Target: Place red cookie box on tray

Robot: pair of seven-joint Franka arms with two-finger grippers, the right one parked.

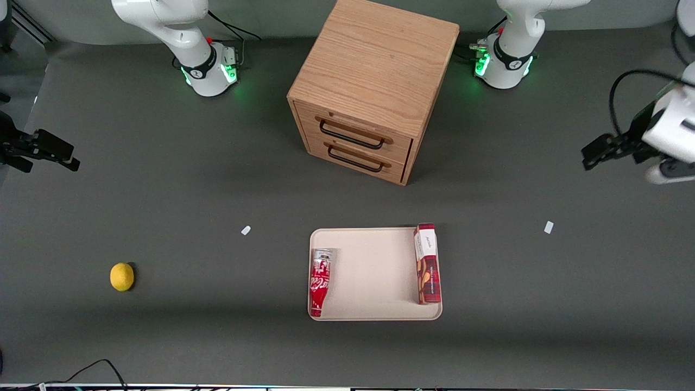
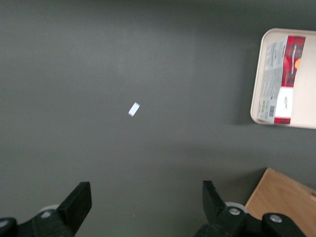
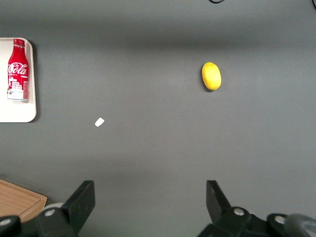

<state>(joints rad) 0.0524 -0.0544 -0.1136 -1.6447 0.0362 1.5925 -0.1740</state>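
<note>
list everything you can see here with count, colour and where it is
red cookie box: 1, dark red with a white end panel, lying on the tray along its edge toward the working arm's end
tray: 1, beige, on the table in front of the drawer cabinet
Coca-Cola bottle: 1, red, lying on the tray along its edge toward the parked arm's end
drawer cabinet: 1, light wood with two dark handles, mid-table, farther from the front camera than the tray
lemon: 1, yellow, on the table toward the parked arm's end
tape marks: 2, white, on the table, one either side of the tray
table: 1, dark grey
gripper: 1, black, open, above bare table toward the working arm's end, away from the tray
</note>
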